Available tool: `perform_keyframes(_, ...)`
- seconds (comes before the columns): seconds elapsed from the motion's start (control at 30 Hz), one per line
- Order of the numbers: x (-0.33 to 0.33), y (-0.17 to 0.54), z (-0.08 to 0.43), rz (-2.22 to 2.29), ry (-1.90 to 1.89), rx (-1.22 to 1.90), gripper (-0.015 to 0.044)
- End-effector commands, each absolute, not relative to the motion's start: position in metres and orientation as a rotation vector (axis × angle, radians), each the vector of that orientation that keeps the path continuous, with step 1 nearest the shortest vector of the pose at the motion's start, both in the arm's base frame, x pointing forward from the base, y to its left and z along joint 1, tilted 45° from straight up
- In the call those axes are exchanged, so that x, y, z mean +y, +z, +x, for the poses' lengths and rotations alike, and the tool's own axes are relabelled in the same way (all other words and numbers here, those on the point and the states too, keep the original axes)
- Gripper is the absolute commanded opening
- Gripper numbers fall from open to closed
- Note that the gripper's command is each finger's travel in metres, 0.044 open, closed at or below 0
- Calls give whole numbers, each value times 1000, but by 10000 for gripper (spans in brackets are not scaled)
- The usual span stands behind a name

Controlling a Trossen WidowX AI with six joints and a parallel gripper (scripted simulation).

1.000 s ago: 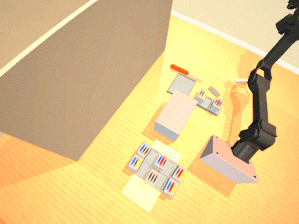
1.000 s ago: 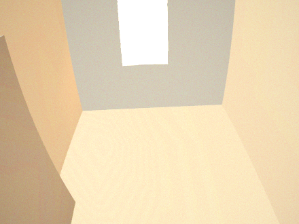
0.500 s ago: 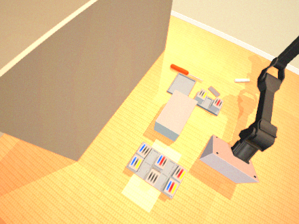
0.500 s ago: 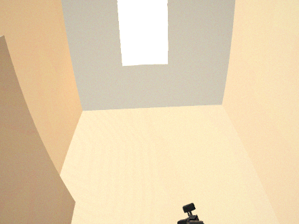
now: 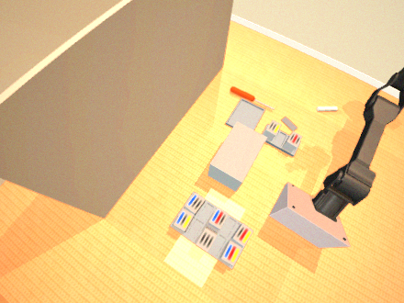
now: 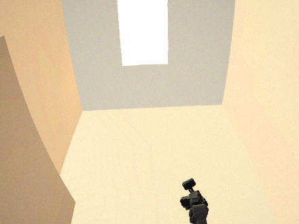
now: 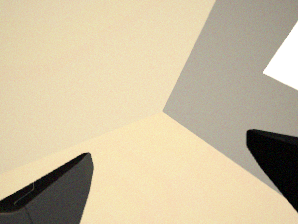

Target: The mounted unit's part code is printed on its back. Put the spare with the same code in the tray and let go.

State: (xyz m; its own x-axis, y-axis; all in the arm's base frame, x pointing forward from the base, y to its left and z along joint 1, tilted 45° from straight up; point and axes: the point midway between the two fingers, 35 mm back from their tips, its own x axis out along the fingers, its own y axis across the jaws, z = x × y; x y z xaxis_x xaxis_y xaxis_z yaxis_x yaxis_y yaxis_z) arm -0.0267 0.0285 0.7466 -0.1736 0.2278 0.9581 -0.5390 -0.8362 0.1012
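Lower and re-aim the gripper [image 6: 184, 202] [image 7: 169, 142]: its fingers stand spread, nothing between them, facing the room's walls and ceiling. The likely spares, striped blocks [image 5: 218, 218], sit in the two racks on the floor [image 5: 138, 257], only the big one well apart from the tray [image 5: 245, 115]. Matching code: cannot tell.

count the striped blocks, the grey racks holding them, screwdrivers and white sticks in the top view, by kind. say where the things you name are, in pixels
striped blocks [image 5: 207, 239]: 8
grey racks [image 5: 197, 221]: 2
screwdriver [image 5: 242, 94]: 1
white stick [image 5: 327, 109]: 1
total: 12
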Motion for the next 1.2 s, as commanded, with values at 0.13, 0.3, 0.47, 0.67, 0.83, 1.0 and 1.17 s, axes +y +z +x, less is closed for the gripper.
perform_keyframes(0.13, 131, 729, 10, 1465, 1817, -187, 440)
perform_keyframes(0.3, 180, 711, 41, 1392, 1674, -110, 440)
perform_keyframes(0.47, 215, 697, 73, 1335, 1559, -108, 440)
perform_keyframes(0.67, 257, 665, 116, 1248, 1401, -17, 440)
perform_keyframes(0.83, 289, 629, 161, 1165, 1252, 60, 440)
perform_keyframes(1.0, 305, 602, 192, 1104, 1145, 113, 440)
perform_keyframes(1.17, 322, 550, 242, 977, 958, 196, 440)
